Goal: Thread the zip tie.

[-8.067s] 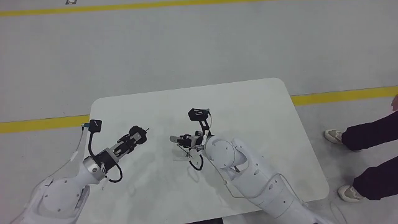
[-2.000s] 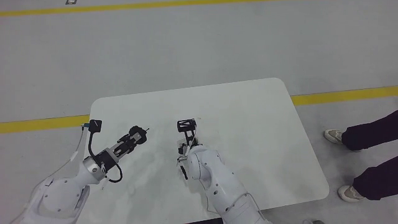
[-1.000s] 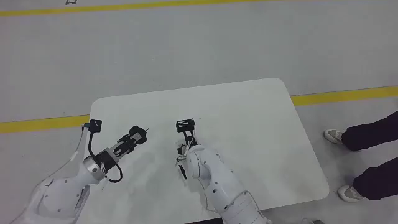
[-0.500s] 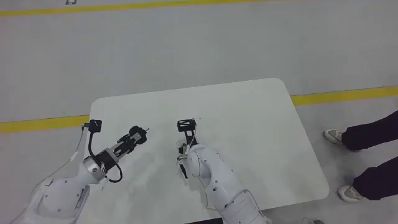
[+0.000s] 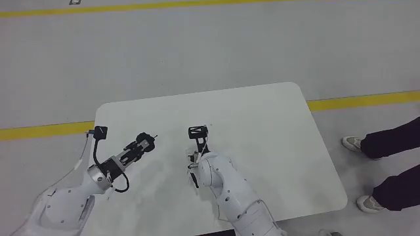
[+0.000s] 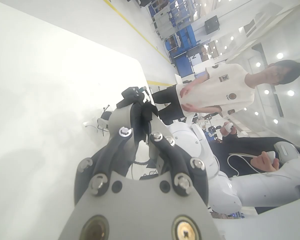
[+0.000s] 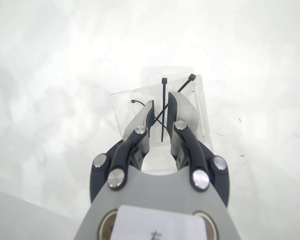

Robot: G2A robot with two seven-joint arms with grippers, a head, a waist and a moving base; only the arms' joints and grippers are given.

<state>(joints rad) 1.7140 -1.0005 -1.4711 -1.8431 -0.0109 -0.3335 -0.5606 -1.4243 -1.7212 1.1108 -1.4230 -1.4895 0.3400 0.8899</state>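
The white worktop (image 5: pixel 262 118) carries a small clear tray (image 7: pixel 200 116). With twelve o'clock pointing away from the robot, the tray lies at about eight o'clock from the worktop's centre, under the right arm's wrist. Black zip ties lie in the tray.

The right hand (image 7: pixel 161 98) points down at the tray. Its two fingers (image 7: pixel 176 106) are apart, with a narrow gap between the pads. The straight zip tie (image 7: pixel 163 86) runs lengthwise through that gap, with its square head just past the fingertips. Neither pad is seen touching it.

The slanted zip tie (image 7: pixel 187 81) crosses the straight one inside the gap. Its head rests near a far corner of the tray and its tail runs toward one pad. I cannot tell whether the tail touches that pad.

A third zip tie (image 7: pixel 137 101) shows a small head and a curved bit of strap just outside that same pad's finger. The rest of it passes behind that finger and shows again in the gap.

The left hand (image 5: pixel 147 141) is at about nine o'clock from the right hand, near the worktop's nine o'clock edge and well apart from the tray. It is aimed toward two o'clock. I cannot tell whether it is apart or together, but a black object is seen in its fingertips.
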